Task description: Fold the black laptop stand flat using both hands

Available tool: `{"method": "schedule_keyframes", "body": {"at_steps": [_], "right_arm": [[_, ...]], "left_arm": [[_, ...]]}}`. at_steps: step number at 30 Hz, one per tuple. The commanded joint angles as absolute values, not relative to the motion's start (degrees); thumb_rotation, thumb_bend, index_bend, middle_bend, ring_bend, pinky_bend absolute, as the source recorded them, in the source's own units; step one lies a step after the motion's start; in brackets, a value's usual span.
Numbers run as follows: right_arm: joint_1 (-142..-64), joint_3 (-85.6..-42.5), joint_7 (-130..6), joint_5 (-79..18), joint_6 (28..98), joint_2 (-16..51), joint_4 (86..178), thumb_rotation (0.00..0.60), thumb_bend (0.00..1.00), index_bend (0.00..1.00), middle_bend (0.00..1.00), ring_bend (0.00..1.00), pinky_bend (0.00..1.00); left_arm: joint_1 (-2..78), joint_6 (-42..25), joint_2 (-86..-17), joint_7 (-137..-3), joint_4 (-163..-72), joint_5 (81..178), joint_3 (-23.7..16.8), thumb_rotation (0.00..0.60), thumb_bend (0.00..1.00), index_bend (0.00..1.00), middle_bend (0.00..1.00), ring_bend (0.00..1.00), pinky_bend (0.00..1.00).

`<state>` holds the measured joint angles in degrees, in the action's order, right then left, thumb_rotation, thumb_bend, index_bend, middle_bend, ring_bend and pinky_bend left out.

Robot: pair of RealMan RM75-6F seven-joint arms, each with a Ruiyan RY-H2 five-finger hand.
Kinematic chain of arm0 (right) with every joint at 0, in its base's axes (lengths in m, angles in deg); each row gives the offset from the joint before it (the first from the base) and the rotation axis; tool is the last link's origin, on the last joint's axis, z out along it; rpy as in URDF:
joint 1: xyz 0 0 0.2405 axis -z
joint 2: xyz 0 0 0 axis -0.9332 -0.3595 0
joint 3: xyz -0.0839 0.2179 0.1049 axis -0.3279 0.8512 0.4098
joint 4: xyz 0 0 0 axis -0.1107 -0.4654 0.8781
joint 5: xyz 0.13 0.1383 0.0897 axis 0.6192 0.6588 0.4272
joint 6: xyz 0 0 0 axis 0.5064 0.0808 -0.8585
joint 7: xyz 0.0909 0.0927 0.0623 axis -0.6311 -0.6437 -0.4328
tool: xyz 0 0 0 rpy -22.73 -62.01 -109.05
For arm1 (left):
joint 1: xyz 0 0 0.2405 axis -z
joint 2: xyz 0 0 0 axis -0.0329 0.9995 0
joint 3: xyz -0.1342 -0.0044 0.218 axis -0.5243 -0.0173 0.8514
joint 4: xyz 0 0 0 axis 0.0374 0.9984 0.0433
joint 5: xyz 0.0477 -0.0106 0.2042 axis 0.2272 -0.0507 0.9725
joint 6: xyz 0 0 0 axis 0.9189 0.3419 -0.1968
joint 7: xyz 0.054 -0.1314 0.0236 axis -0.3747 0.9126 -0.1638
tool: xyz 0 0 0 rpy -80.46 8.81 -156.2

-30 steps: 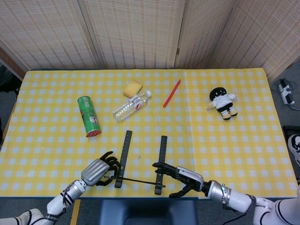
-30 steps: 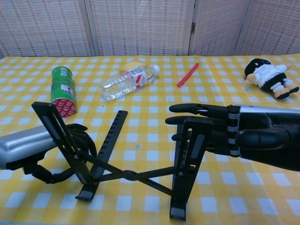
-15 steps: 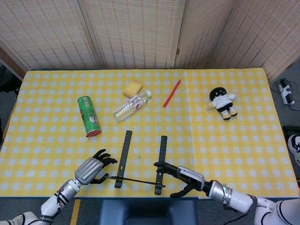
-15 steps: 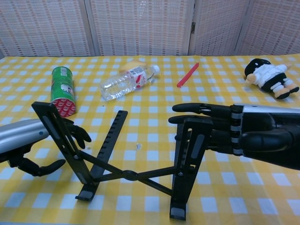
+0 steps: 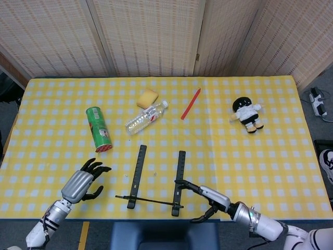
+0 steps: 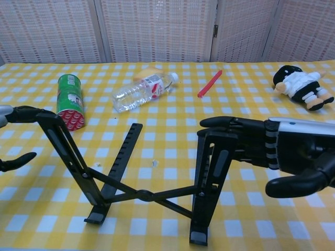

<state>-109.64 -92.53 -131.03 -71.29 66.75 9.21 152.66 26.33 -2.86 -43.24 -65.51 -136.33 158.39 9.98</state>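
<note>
The black laptop stand (image 5: 138, 175) stands unfolded near the table's front edge. In the chest view its two uprights rise from crossed bars (image 6: 140, 196). My left hand (image 5: 81, 183) hovers open to the left of the stand, clear of it; the chest view shows only its fingertips (image 6: 22, 113) at the left edge. My right hand (image 5: 207, 196) is open on the stand's right side. Its fingers (image 6: 236, 125) reach the top of the right upright (image 6: 211, 172), with the thumb hanging apart below. I cannot tell if they touch it.
A green can (image 5: 99, 129), a water bottle (image 5: 146, 117) and a yellow sponge (image 5: 147, 97) lie behind the stand. A red stick (image 5: 190, 103) and a plush doll (image 5: 248, 114) lie further right. The table's front edge runs just below the stand.
My left hand has let go of the stand's left upright and drawn away to the left, fingers spreading. My right hand has pulled back slightly to the right. The stand has not moved.
</note>
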Motion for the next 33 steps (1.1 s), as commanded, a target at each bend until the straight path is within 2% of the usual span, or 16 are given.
{"method": "schedule_keyframes", "body": {"at_steps": [1,12,17,23,25,27,33], "right_arm": [[-108.5,-92.1,-128.9,-71.3,67.8,8.5,153.6,0.491,0.00,0.00,0.01,0.07,0.00],[-105.4,-91.5,-119.7,-71.8,70.2,5.8,155.2,0.493,0.00,0.00,0.00,0.07,0.00],[-105.2,-91.3,-115.9,-72.5,68.3,7.4,154.9,0.493,0.00,0.00,0.00,0.06,0.00],[-105.1,-89.1,-111.3,-71.2,66.2,10.7,154.8,0.492,0.00,0.00,0.00,0.06,0.00],[-104.7,-87.6,-108.2,-69.9,65.7,12.2,154.9,0.518,0.00,0.00,0.00,0.06,0.00],[-104.0,-85.8,-105.1,-67.7,65.5,13.9,154.9,0.577,0.00,0.00,0.00,0.06,0.00],[-102.9,-81.1,-99.5,-60.9,63.8,17.7,154.6,0.600,0.00,0.00,0.01,0.06,0.00]], "left_arm": [[25.4,-1.5,-42.2,-65.4,-136.8,158.0,9.5,0.600,0.48,0.22,0.29,0.15,0.00],[22.3,2.4,-40.3,-64.8,-136.3,155.7,7.2,0.600,0.44,0.21,0.28,0.14,0.00],[21.5,2.5,-40.0,-64.5,-136.2,155.5,7.1,0.600,0.44,0.21,0.28,0.14,0.00],[21.0,2.5,-39.9,-64.2,-136.1,155.9,6.9,0.600,0.44,0.21,0.28,0.14,0.00],[20.9,2.4,-39.9,-64.3,-136.0,156.0,6.8,0.600,0.44,0.21,0.28,0.14,0.00],[20.8,2.3,-39.9,-64.3,-135.9,156.1,6.8,0.600,0.44,0.21,0.28,0.14,0.00],[20.5,2.4,-39.8,-64.1,-135.7,156.3,6.5,0.600,0.44,0.21,0.28,0.14,0.00]]}}
